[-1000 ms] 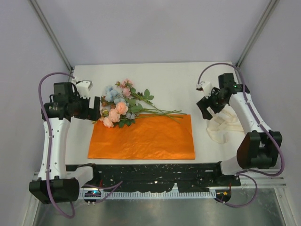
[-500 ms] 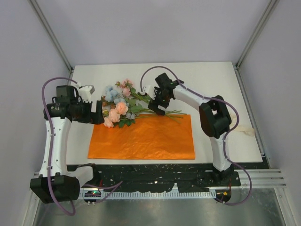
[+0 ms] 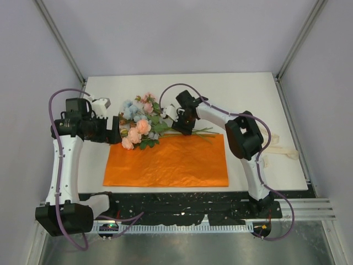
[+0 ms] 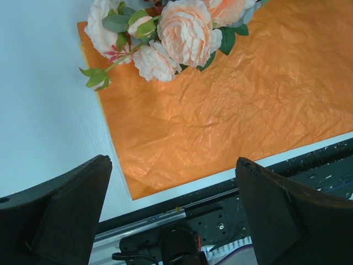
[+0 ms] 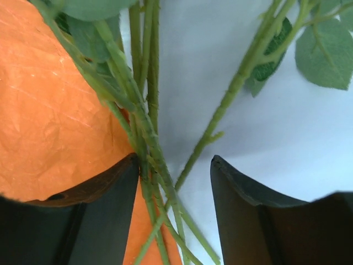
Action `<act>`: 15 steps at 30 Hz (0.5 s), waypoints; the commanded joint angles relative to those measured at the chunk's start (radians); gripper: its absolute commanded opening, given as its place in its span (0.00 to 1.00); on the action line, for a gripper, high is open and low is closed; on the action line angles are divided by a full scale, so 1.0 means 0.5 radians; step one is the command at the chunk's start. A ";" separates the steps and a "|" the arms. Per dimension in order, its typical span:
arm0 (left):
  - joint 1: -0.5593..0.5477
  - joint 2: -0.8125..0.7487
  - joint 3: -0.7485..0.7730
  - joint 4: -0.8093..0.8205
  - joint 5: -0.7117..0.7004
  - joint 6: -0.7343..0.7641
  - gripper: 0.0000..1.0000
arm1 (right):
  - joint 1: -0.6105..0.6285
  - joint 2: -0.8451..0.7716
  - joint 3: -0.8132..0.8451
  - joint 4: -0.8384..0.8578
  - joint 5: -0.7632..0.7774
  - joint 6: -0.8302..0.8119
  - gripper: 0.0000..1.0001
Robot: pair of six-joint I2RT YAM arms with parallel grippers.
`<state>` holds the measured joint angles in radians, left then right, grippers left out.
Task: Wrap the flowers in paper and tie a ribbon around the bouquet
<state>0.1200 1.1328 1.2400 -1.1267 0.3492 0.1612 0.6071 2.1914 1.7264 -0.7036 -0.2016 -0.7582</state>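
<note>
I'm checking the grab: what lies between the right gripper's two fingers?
Green stems of the flowers, at the paper's edge over the table; the right wrist view shows it.

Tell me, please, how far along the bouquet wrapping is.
Done: the paper lies flat with the flowers across its far edge. In hand: the right gripper straddles the stems, jaws not yet clamped; the left gripper hovers open beside the flowers. Left: rolling the paper around the stems and tying the ribbon, which lies untouched at the right.
</note>
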 commanded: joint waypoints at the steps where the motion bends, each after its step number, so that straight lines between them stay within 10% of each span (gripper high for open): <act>1: 0.015 0.011 0.112 0.020 -0.036 0.027 1.00 | 0.016 0.069 0.112 -0.053 0.145 -0.063 0.55; 6: 0.018 0.023 0.134 0.038 -0.063 0.049 1.00 | 0.004 0.072 0.097 -0.170 0.127 -0.146 0.54; 12: 0.021 0.035 0.158 0.038 -0.051 0.052 1.00 | -0.054 0.130 0.216 -0.240 0.145 -0.043 0.06; 15: 0.024 0.042 0.180 0.026 -0.060 0.064 1.00 | -0.131 0.176 0.299 -0.280 0.204 0.062 0.06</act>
<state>0.1226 1.1522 1.2793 -1.1259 0.3218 0.1699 0.5930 2.2444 1.8114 -0.7959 -0.1539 -0.7910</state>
